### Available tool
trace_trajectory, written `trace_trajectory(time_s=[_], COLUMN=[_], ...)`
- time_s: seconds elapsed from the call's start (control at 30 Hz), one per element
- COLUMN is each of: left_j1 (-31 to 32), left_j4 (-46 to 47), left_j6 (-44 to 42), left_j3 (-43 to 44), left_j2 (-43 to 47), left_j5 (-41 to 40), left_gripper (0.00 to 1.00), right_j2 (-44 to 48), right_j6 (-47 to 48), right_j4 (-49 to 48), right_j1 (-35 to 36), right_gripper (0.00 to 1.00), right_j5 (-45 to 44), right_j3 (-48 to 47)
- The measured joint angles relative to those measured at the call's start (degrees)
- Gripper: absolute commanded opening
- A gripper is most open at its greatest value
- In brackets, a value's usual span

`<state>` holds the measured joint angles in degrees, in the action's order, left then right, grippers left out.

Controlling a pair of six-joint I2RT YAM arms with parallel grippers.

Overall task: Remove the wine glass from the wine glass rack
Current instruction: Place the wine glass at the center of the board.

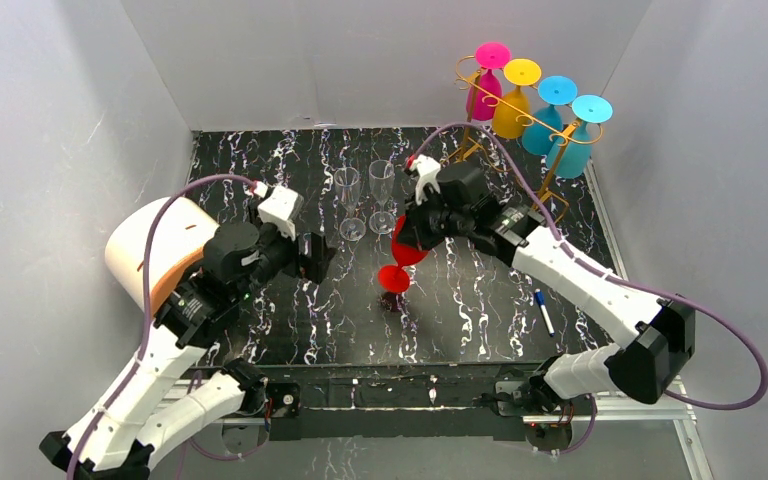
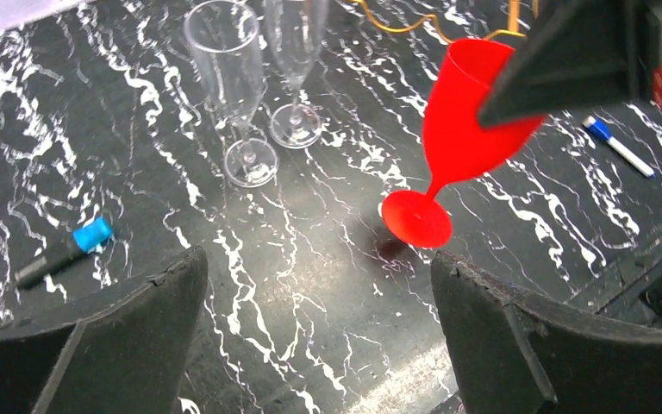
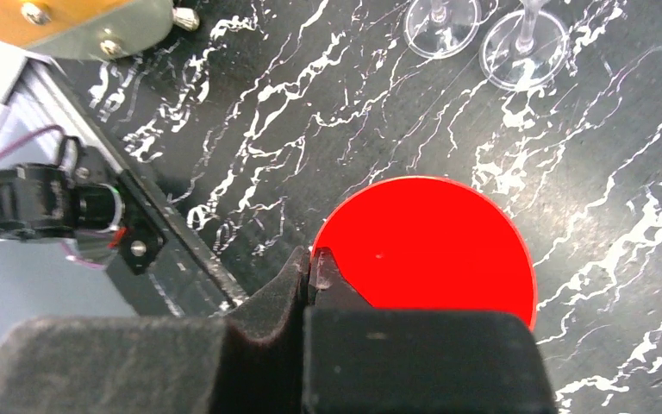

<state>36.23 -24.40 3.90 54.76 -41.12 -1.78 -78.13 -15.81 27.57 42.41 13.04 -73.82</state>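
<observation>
Right tool (image 3: 314, 263) is pressed together on the thin rim of the red wine glass (image 2: 465, 129), one finger inside the bowl and one outside. It holds the glass tilted near the middle of the bench (image 1: 260, 330), foot lowest and clear of the surface. Seen from above, the gold rack (image 1: 560, 170) stands well apart at two o'clock, with four coloured glasses hanging from it. The left tool (image 1: 316, 258) is spread wide and empty at nine o'clock from the glass. It looks like light, stiff, smooth plastic, likely to pivot in a rim pinch, so the stem seems a surer hold. Neither glass nor pen (image 1: 544, 311) shows readable writing.
</observation>
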Motion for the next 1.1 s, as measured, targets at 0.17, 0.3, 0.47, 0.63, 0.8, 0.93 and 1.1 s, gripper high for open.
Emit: trace_trajectory(time_s=[0.17, 0.3, 0.47, 0.63, 0.8, 0.93, 1.1], left_j1=[-0.02, -0.17, -1.66, -3.17, -3.45, -3.5, -3.5], left_j4=[-3.21, -5.64, -6.97, -7.17, -9.49, -11.3, -12.92], left_j6=[4.44, 7.63, 10.75, 12.44, 13.75, 14.14, 14.19], left_j3=[3.19, 3.48, 3.96, 6.29, 6.36, 6.36, 6.36], left_j2=[-6.93, -13.68, -15.39, -14.4, -10.64, -6.51, -1.66], left_j5=[-4.39, -5.7, -5.97, -6.16, -9.66, -12.24, -15.26], left_gripper=[0.98, 0.98, 0.98, 0.98, 0.98, 0.98, 0.98], right_j2=[1.4, 1.42, 0.92, -1.01, -3.1, -5.42, -11.19], right_j6=[4.33, 6.95, 8.98, 9.99, 9.77, 9.44, 9.16], right_j4=[-3.52, -5.97, -7.52, -8.83, -10.99, -13.29, -15.32], right_j1=[6.67, 10.21, 14.16, 16.41, 16.46, 16.48, 16.79], right_gripper=[0.01, 0.01, 0.01, 0.01, 0.01, 0.01, 0.01], right_j5=[-8.61, -14.88, -19.34, -20.68, -20.81, -20.92, -21.94], right_j3=[2.75, 3.85, 4.28, 4.28, 4.31, 4.17, 2.32])
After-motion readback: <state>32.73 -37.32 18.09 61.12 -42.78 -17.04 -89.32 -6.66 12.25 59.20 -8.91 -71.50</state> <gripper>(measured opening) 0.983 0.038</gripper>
